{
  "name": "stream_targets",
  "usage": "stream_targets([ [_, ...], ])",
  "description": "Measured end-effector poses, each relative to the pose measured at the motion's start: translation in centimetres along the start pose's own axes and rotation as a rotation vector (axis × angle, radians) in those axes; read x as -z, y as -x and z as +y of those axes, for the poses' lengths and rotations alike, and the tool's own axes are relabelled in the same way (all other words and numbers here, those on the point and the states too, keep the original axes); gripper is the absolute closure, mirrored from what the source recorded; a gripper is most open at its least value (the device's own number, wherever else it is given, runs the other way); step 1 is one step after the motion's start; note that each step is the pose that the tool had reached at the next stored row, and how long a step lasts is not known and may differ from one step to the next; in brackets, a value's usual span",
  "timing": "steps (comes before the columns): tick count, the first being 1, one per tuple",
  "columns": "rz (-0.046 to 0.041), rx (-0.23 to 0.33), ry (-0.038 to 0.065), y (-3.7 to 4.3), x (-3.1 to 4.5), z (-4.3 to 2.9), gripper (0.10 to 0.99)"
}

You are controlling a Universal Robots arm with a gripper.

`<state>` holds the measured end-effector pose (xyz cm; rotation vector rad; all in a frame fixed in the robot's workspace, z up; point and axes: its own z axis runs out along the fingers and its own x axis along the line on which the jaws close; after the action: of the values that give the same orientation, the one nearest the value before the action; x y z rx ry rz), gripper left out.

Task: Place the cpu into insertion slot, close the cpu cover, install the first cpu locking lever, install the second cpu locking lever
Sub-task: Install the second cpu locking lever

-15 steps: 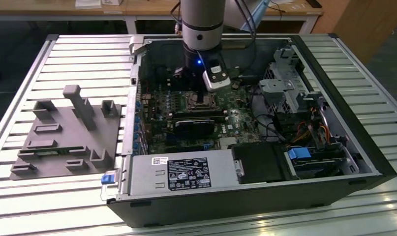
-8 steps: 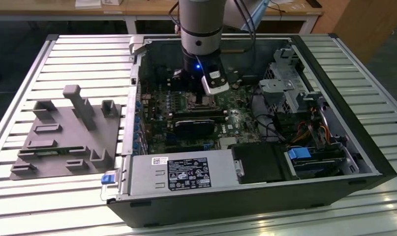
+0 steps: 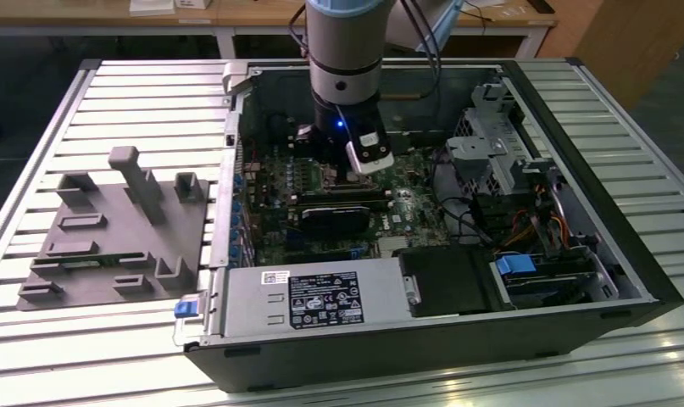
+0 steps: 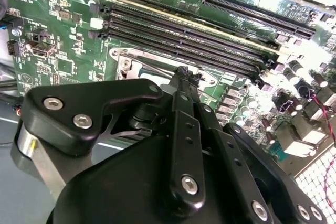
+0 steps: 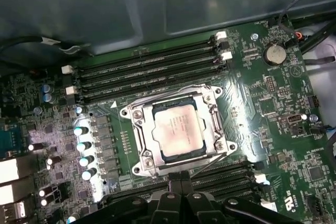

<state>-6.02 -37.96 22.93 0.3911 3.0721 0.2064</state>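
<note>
The cpu [image 5: 177, 128], a flat square chip with a pale silvery-tan top, lay seated in the insertion slot [image 5: 137, 129] in the first wrist view, its faces level with the surrounding metal. The cpu cover [image 5: 210, 109], a thin silvery frame with a square window, was down around the chip, which showed through that window; screw heads marked the frame's corners. Green motherboard [image 5: 273, 129] surrounded the socket, with long black memory slots [image 5: 147, 74] on one side and a second bank on the other, near the fingers. A row of small capacitors [image 5: 84, 153] stood beside the socket. The gripper [image 5: 181, 186] hung just past the socket's edge, its two black fingers pressed together at the tips with nothing seen between them; in the second wrist view the closed tips [image 4: 182, 73] sat close over the socket's metal rim. In the exterior view the arm [image 3: 344, 59] reached down into the open computer case [image 3: 613, 280], beside a grey fixture [image 3: 115, 229] on the slatted table [image 3: 47, 356].
</note>
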Motion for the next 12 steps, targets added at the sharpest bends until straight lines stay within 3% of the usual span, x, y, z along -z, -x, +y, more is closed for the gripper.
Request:
stream_targets([
  [8, 0.0119, 0.006, 0.050, -0.02, -0.45, -0.95, 0.980],
  [12, 0.0174, 0.015, 0.066, -0.36, -0.84, -1.32, 0.980],
])
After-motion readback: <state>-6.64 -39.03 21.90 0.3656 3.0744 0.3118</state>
